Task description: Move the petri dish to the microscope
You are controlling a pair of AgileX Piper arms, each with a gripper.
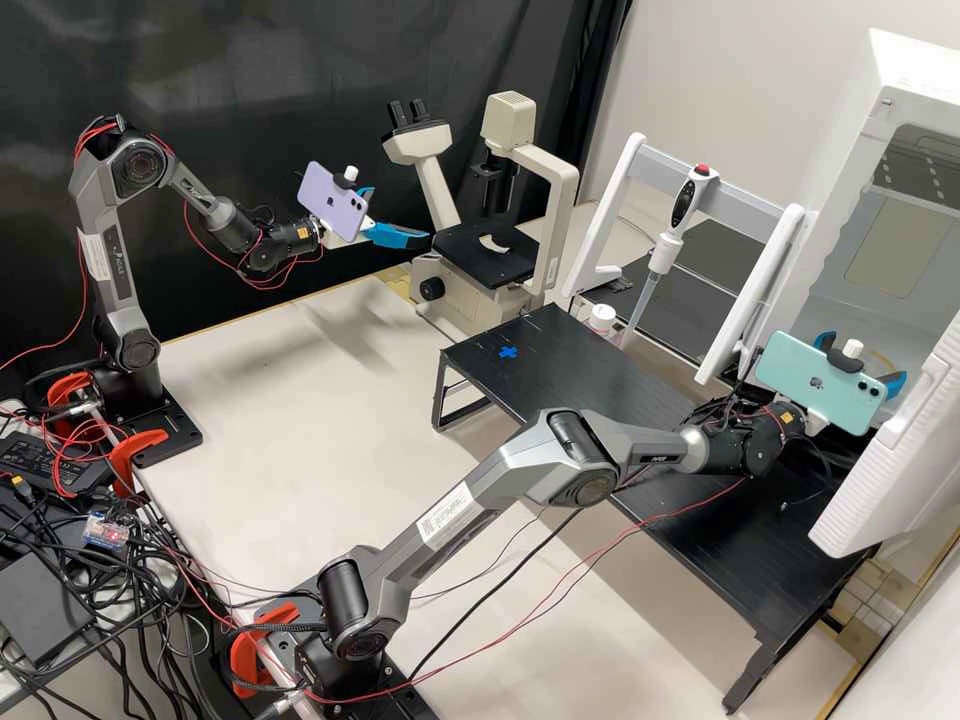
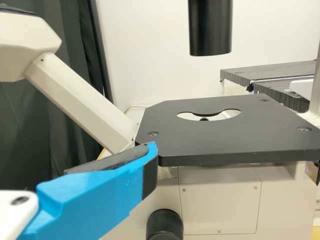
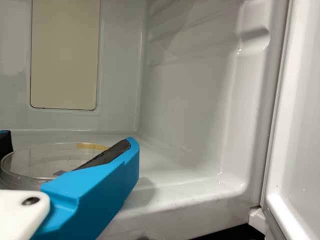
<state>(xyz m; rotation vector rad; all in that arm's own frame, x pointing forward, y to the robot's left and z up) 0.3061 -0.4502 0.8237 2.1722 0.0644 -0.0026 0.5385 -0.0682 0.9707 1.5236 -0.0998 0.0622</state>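
Black curtain (image 1: 250,90) drapes the room's ten o'clock side, and over at three o'clock of the high view, here's our right gripper (image 1: 864,356) at the glossy white cabinet (image 1: 890,75). Its blue fingers stand wide apart, and the petri dish (image 3: 35,162) sits right between them on the cabinet floor! Whether the dark pads touch it, I can't tell.

Look at that dish: round, clear, thin-walled, a yellowish strip along its rim. Around it, smooth moulded walls with rounded corners and a flat beige panel (image 3: 65,55). Up at twelve o'clock, the cream microscope (image 1: 513,99) carries a matte black stage with a rounded cutout, and the left gripper (image 1: 400,214), fingers spread, hangs near it at eleven.

One finger covers part of the dish; the opposite one is mostly cut off by the right wrist view's edge.
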